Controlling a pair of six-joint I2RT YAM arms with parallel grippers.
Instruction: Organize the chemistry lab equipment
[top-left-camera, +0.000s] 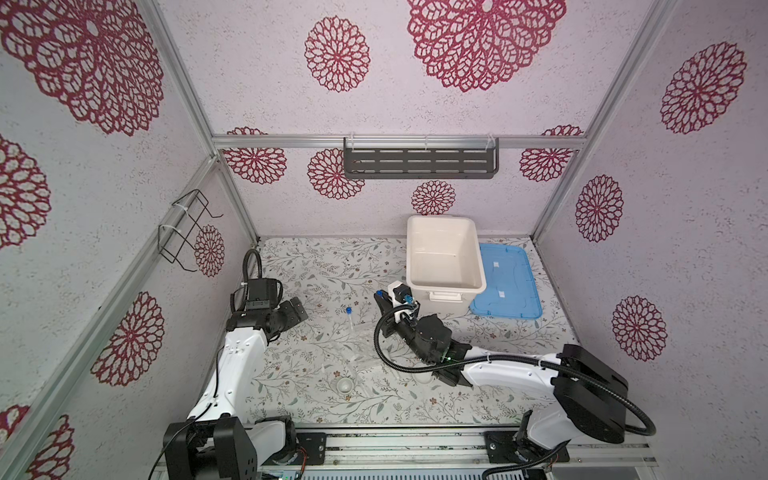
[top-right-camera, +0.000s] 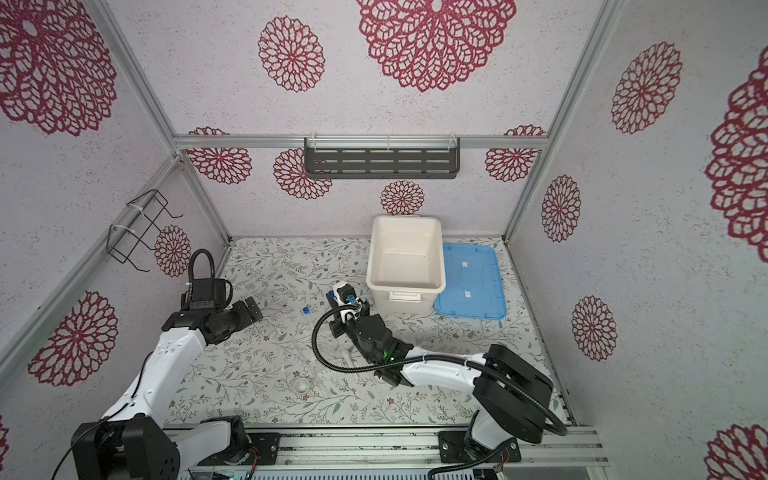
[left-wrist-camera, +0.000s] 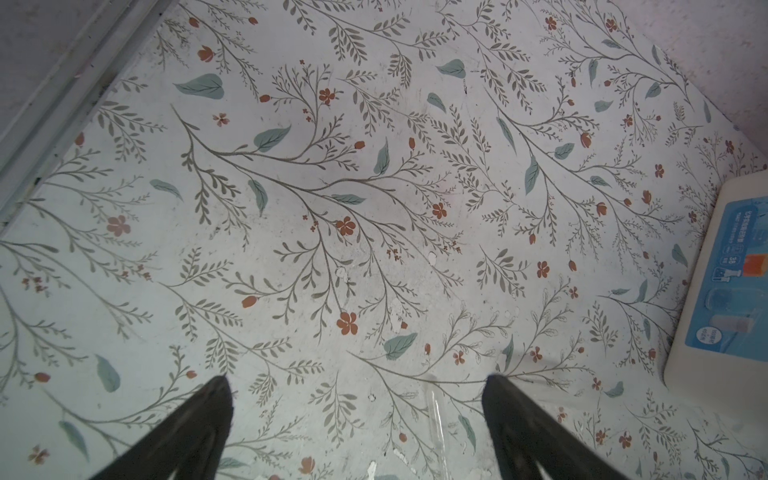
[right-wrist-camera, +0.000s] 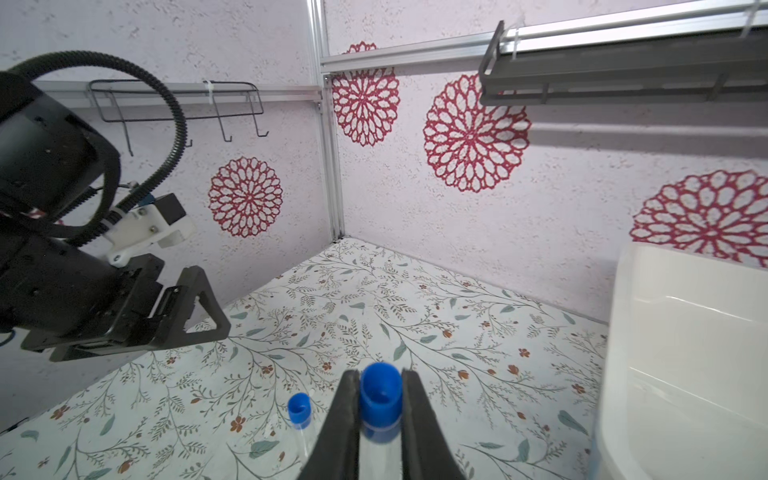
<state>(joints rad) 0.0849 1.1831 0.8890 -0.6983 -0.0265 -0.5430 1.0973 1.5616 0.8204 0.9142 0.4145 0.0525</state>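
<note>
One blue-capped tube (right-wrist-camera: 380, 397) sits pinched in the right end effector (right-wrist-camera: 380, 376); left end effector (left-wrist-camera: 357, 384) spread wide.

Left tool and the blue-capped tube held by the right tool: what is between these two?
The other blue-capped tube sits between the open left tool and the held tube; both top views show it.

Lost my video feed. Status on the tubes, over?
Left gripper open, empty, over table. Right gripper shut on blue-capped tube. Second blue-capped tube close beside it; white tub on the other side.
</note>
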